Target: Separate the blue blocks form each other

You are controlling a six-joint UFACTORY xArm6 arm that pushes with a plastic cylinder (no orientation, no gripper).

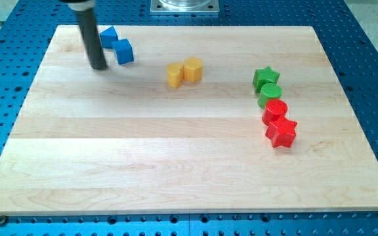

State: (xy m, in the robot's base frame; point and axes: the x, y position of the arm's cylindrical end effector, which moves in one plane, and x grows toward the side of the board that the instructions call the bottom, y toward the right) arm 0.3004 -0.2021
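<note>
Up left, my tip (98, 67) rests near two touching blue blocks (117, 46); no claw shows.

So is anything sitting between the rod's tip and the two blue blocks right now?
Nothing visible. My tip is just to the view's left of the blue cube, with only bare wood between; the other blue block touches that cube at the view's upper left.

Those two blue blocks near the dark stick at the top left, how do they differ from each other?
The upper blue block sits nearer the view's top and is partly hidden behind the lower one; the lower blue block shows fully. The lower one looks like a cube, while the upper one looks like a triangular prism. My tip rests at the view's left of the lower one and below the upper one. Both share the same blue and sit touching or nearly so.
</note>
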